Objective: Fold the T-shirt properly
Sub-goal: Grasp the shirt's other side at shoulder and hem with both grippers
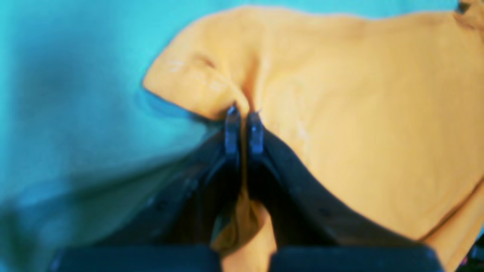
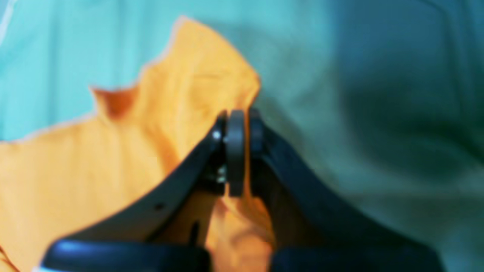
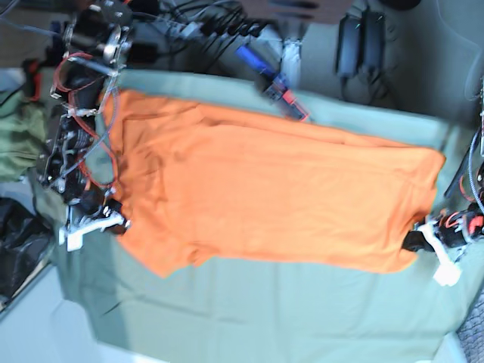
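Green cloth (image 3: 249,310) covers the worktop, cables and gear along the far edge. The T-shirt (image 3: 265,189) lies spread flat across the cloth's middle, orange. Left end effector (image 1: 244,113) is clamped on a pinch of T-shirt fabric at the base view's right end; right end effector (image 2: 238,113) is closed on T-shirt fabric at the left end.

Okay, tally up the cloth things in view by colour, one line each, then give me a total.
Orange: 1, the T-shirt, pinched at opposite ends by the left gripper and the right gripper.
Sage green: 1, the table cloth under it.
Olive green: 1, a bunched garment at the base view's left edge.
Total: 3
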